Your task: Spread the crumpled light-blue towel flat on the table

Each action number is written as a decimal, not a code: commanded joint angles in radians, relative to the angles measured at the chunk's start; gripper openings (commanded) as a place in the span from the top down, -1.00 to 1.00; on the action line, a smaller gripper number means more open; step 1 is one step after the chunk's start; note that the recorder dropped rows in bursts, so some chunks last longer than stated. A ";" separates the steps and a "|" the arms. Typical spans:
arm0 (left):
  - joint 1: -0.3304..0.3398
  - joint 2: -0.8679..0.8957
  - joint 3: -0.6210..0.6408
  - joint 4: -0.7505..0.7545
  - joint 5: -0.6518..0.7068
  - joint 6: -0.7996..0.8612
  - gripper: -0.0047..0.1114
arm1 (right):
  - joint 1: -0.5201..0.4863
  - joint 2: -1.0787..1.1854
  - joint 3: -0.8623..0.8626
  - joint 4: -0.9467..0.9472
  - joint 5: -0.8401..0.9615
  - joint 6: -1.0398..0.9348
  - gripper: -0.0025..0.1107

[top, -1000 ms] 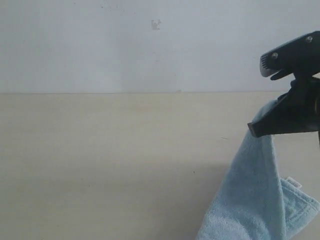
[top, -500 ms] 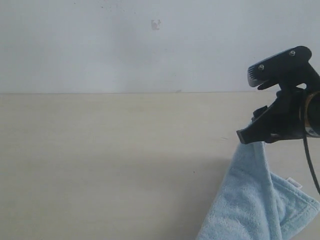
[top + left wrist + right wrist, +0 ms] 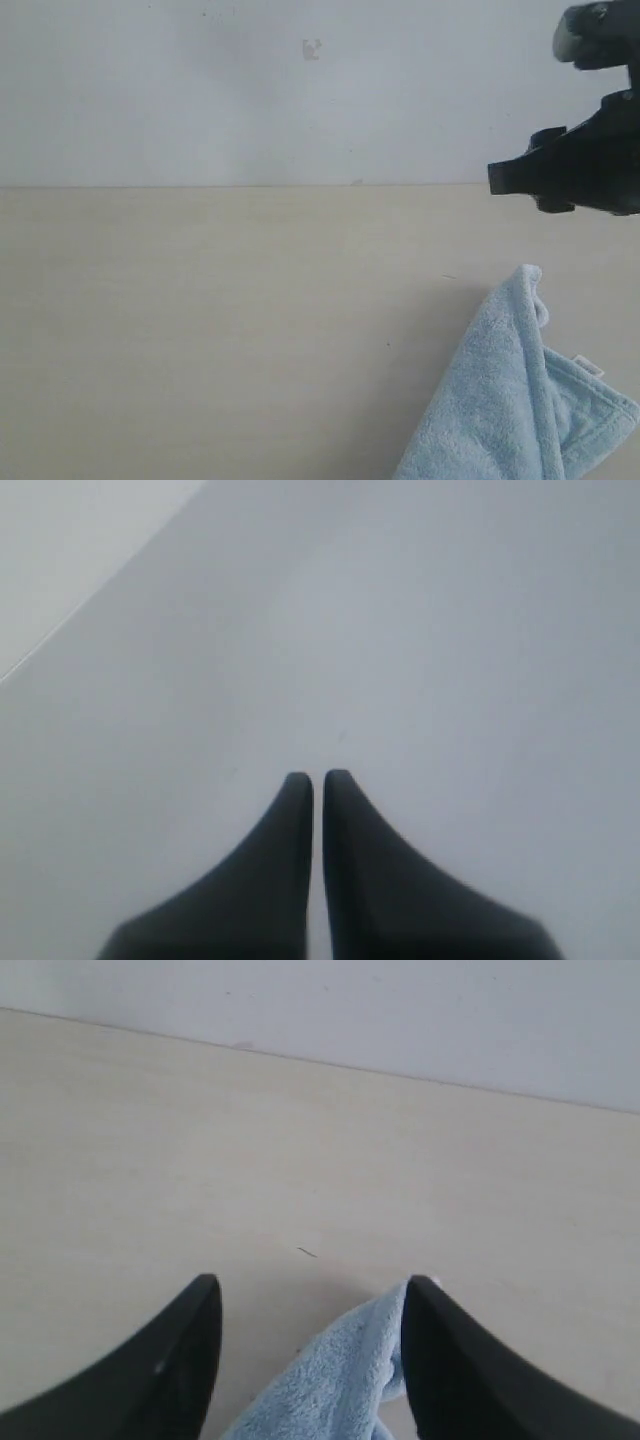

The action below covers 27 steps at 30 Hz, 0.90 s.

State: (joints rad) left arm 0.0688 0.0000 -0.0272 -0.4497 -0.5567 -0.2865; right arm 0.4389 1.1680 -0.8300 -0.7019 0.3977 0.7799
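White tag (image 3: 588,366) on light-blue towel (image 3: 505,405)

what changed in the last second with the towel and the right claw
The right claw opened, let go of the towel and rose clear of it. The towel's top now sits lower, unheld. Its lower folds and white tag stayed where they were on the table.

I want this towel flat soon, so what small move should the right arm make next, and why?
Probably lower the right gripper onto the towel and grip its edge by the white tag. Its fingers stand open above the cloth, holding nothing, and the towel lies folded in a peaked heap on the table, not yet spread.
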 commanded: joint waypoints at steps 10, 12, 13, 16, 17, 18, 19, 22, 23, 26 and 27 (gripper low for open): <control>-0.003 0.660 -0.411 0.713 0.004 0.179 0.85 | 0.000 -0.199 -0.007 0.353 -0.028 -0.375 0.03; -0.021 0.900 -0.440 0.754 0.004 0.150 0.85 | 0.000 -0.179 -0.007 0.353 -0.019 -0.375 0.03; -0.033 1.009 -0.457 0.756 0.025 0.092 0.85 | 0.000 -0.169 -0.007 0.353 -0.011 -0.380 0.03; -0.099 1.237 -0.539 0.925 0.333 -0.157 0.85 | 0.000 -0.138 -0.007 0.346 0.030 -0.430 0.03; -0.144 1.302 -0.569 1.032 0.444 -0.242 0.85 | 0.000 -0.127 -0.007 0.346 0.042 -0.438 0.03; -0.193 1.348 -0.598 1.101 0.539 -0.297 0.85 | 0.000 -0.119 -0.007 0.346 0.049 -0.438 0.03; -0.251 1.393 -0.639 1.160 0.641 -0.332 0.85 | 0.000 -0.110 -0.007 0.346 0.046 -0.438 0.03; -0.478 1.490 -0.793 1.070 1.011 -0.110 0.85 | 0.000 -0.090 -0.007 0.349 0.034 -0.438 0.03; -0.516 1.503 -0.827 0.994 1.062 -0.007 0.85 | 0.000 -0.090 -0.007 0.351 0.029 -0.438 0.03; -0.643 1.590 -0.914 0.284 1.390 0.955 0.85 | 0.000 -0.088 -0.007 0.351 0.014 -0.438 0.03; -0.650 1.602 -0.914 0.177 1.434 1.179 0.85 | 0.000 -0.088 -0.007 0.351 0.014 -0.438 0.03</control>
State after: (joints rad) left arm -0.5384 1.5609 -0.9249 0.0959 0.6675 0.2818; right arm 0.4389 1.0801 -0.8343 -0.3548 0.4276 0.3495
